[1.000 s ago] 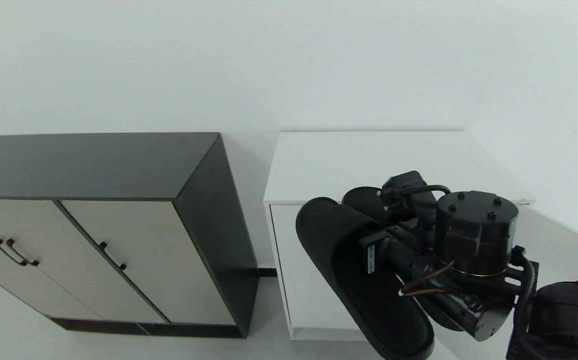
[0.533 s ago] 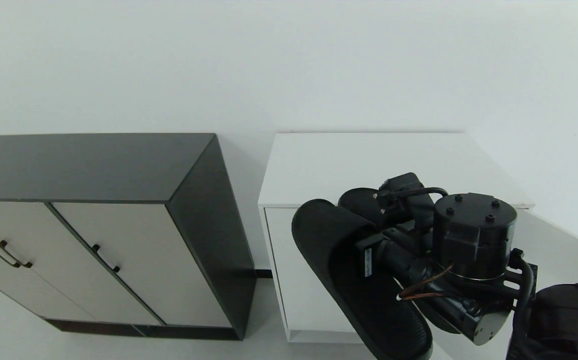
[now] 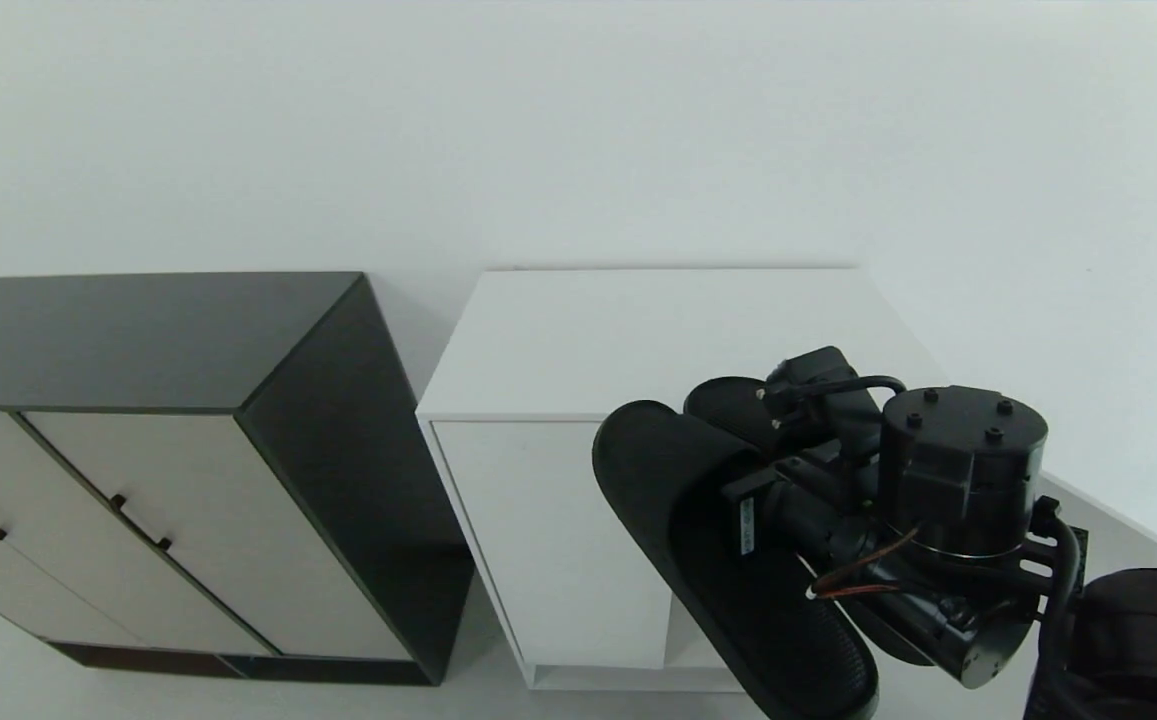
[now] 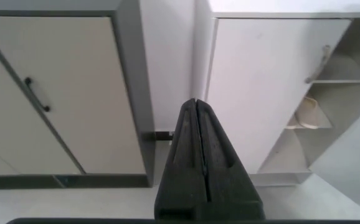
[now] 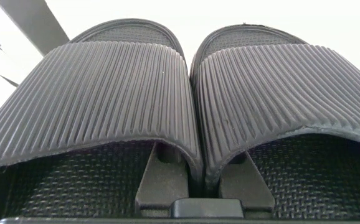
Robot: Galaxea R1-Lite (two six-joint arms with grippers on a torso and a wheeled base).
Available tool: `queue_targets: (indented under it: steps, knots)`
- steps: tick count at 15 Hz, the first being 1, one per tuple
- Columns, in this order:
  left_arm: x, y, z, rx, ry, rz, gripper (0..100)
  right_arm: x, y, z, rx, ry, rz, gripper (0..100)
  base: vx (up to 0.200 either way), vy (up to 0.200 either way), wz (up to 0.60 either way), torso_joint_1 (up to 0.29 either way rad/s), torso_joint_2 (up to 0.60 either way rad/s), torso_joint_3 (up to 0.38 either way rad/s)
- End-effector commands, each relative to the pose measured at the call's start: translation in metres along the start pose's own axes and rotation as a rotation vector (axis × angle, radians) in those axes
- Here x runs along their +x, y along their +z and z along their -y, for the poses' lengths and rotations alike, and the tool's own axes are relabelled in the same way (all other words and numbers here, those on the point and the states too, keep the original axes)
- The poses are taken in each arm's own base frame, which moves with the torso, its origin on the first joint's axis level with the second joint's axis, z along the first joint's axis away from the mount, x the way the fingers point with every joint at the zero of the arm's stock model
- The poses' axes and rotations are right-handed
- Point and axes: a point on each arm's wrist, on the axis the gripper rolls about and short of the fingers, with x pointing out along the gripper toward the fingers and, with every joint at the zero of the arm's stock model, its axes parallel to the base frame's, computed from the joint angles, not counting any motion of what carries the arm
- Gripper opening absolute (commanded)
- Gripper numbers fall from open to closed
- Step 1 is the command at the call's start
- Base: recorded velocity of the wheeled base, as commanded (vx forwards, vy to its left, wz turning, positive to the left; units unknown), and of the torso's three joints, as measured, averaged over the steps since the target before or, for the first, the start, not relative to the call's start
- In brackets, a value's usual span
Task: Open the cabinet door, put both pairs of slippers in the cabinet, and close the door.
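Cabinet: white cabinet (image 3: 658, 340) stands centre, just right of dark cabinet (image 3: 138, 340); door (image 4: 261, 93) open, pale slippers (image 4: 307, 113) on a shelf inside.
Left fingers (image 4: 189, 149): pressed together, empty, facing the cabinet.
Black slippers (image 3: 728, 560): right of the door, toes toward cabinet, clamped side by side by right fingers (image 5: 161, 180).
Nearer arm: right.
Room: pale floor (image 3: 478, 700), white wall (image 3: 578, 130).

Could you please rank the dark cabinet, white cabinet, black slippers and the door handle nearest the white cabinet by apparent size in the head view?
1. The dark cabinet and the white cabinet: alike, both partly unseen; unranked.
2. The black slippers, enlarged by nearness.
3. The door handle.
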Motion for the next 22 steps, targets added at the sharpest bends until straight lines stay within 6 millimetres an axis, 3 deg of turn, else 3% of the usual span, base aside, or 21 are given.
queue_targets:
  steps: [1, 6, 22]
  knots:
    - [0.0000, 0.0000, 0.0000, 0.001, 0.001, 0.000, 0, -0.0006, 0.0000, 0.0005, 0.001, 0.000, 0.000, 0, 0.000, -0.200, 0.00, 0.002, 0.00, 0.002]
    - [0.0000, 0.0000, 0.0001, 0.001, -0.002, 0.000, 0, -0.0019, -0.0004, 0.0011, 0.001, -0.001, 0.013, 0, 0.000, -0.200, 0.00, 0.005, 0.00, 0.002]
    - [0.0000, 0.0000, 0.0001, -0.001, -0.002, 0.000, 0, -0.0043, -0.0060, 0.0040, -0.024, 0.044, 0.027, 0, -0.013, 0.000, 0.00, 0.000, 0.00, 0.000]
